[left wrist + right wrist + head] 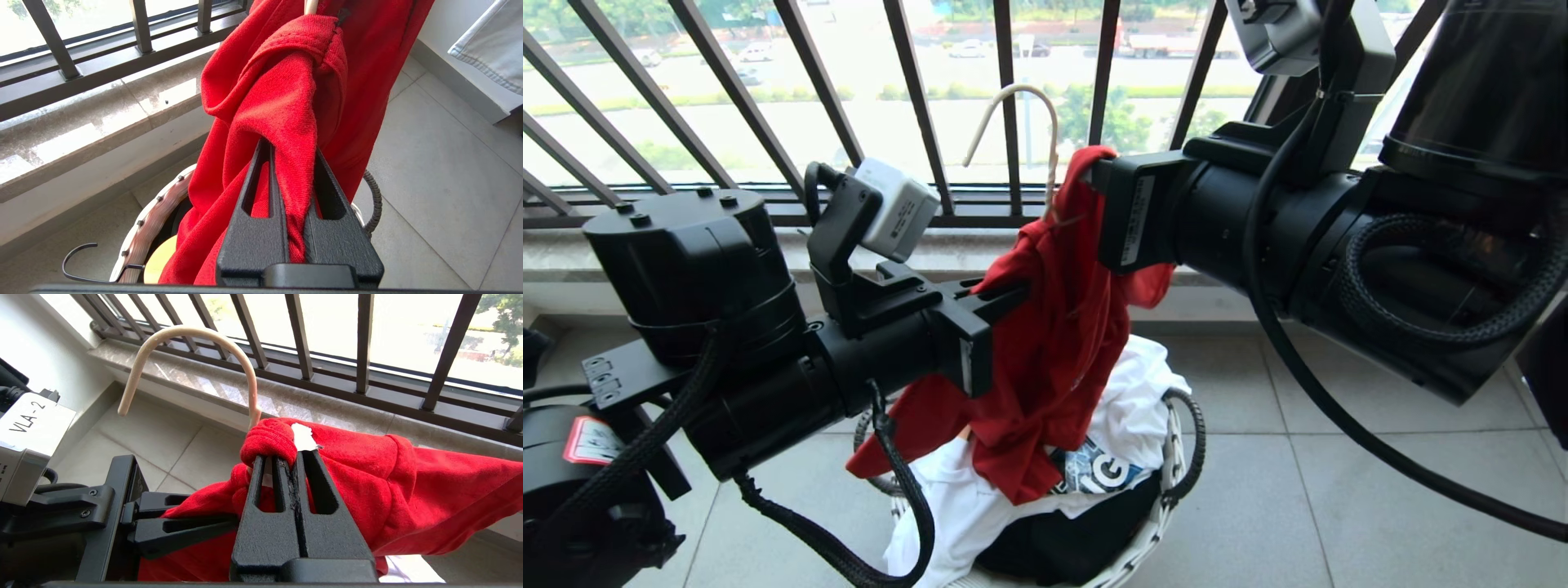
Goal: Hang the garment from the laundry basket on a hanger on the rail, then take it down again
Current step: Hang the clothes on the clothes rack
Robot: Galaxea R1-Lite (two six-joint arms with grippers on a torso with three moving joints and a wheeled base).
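Right pincer (286, 465) clamped on red garment (408, 498), cream hanger (192, 335) hook above, black balustrade (363, 343) behind

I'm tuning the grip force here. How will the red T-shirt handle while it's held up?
Probably floppy: the red T-shirt sags in folds between the left claw and the right claw, both shut on it. Likely light, since small pinches carry it. It may slide on the thin hanger, so it looks snag-prone rather than fragile.
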